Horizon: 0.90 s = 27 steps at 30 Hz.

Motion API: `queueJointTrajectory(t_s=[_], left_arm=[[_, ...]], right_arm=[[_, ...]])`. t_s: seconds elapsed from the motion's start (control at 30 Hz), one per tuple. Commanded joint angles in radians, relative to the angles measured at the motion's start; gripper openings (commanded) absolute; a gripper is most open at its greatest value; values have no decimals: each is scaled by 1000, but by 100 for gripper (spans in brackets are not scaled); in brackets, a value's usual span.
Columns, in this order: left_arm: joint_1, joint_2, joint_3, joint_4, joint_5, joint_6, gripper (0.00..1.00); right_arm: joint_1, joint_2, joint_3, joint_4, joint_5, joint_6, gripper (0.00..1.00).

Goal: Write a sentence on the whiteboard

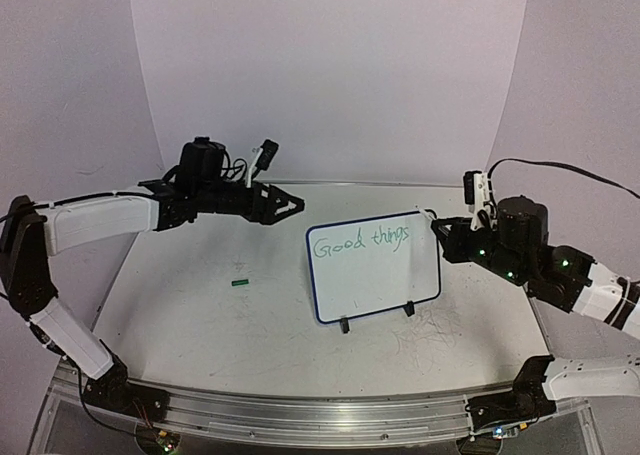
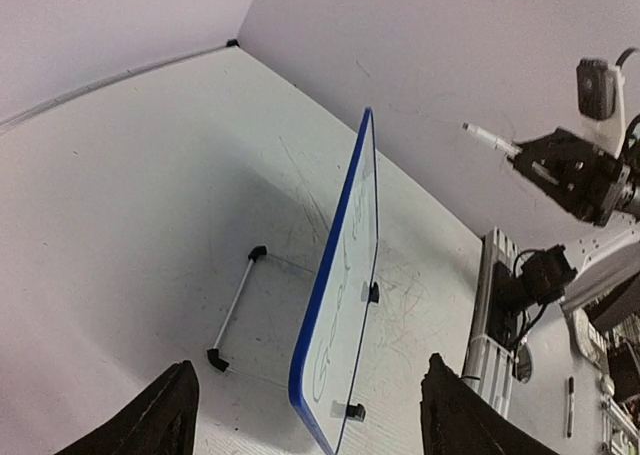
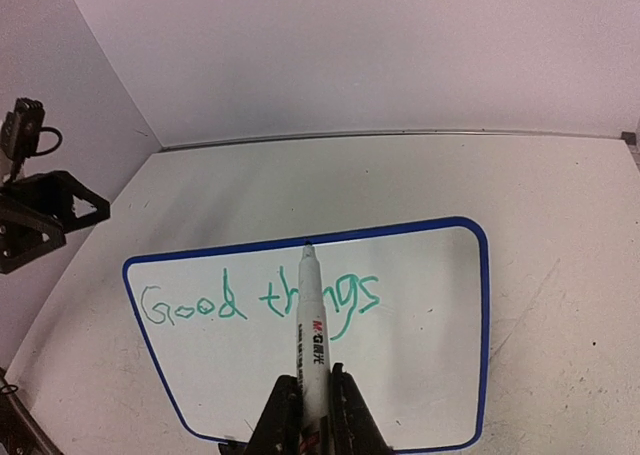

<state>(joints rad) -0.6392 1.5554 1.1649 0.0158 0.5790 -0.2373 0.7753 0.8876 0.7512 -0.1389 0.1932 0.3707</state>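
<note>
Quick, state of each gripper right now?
Left gripper: open, holding nothing.
Right gripper: closed on the marker.

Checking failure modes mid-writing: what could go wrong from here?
1. The whiteboard stands on its clip feet with the left fingers open and clear of it, so pen pressure could tip or slide it.
2. The marker juts far past the shut right fingers; it might twist in the grip and smear the sentence.
</note>
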Motion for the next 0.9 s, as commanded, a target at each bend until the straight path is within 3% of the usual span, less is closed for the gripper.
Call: queueJointTrajectory(t_s=[0.0,0.3,0.5,0.67,0.87], left_arm=[[10,-146,-85,17,-135,-146,78],[-34,-246,-364,246,-163,-312,83],[-142,-231,-522,449,-316,-392,90],[-181,-228,-622,641,-396,-444,88],[-197,-149,-632,702,-409,-475,82]], right_arm=[[2,79,87,2,-26,-19,0],[2,152,46,15,-39,33,0],[2,87,2,27,-52,104,0],[2,28,-32,37,-26,93,0],[2,-11,-75,68,3,46,0]])
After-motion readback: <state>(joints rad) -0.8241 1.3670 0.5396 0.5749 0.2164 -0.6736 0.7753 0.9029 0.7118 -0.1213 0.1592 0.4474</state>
